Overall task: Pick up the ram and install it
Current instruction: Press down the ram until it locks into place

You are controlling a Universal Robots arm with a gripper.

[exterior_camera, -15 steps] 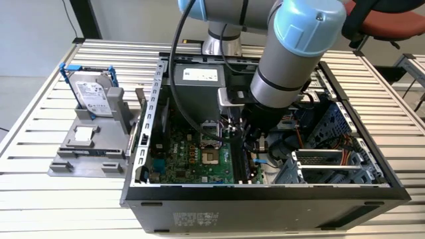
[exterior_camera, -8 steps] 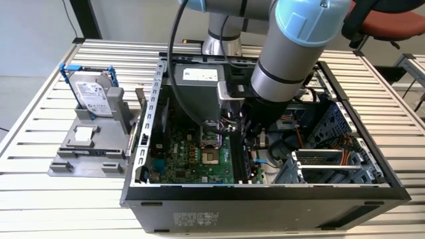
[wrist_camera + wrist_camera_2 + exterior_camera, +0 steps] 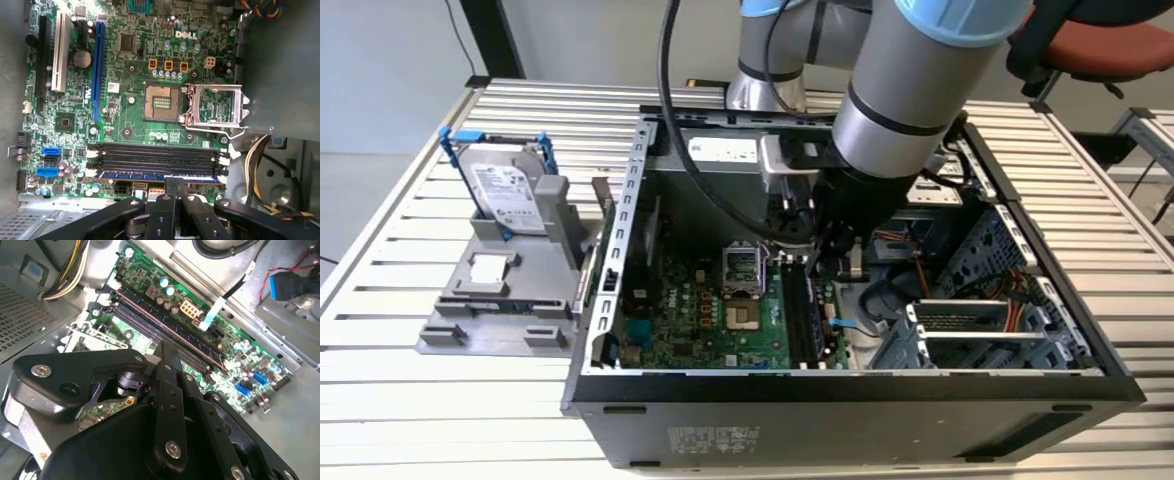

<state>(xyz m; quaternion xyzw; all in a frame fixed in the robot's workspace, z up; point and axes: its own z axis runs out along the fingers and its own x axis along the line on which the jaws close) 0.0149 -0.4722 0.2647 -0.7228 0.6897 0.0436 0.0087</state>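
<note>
Blue-green ram seated in outermost slot (case wall near), hand pinched together above it.

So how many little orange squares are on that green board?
3 orange squares, in one row in the first wrist view: one, the middle one, the last, near the silver square socket. Others may be hidden.

Inside the open computer case, the gripper sits at the ram in the outermost black slot. Case walls hem the motherboard in; a cable bundle crowds lower right in the first wrist view. Open board lies mid-frame.
</note>
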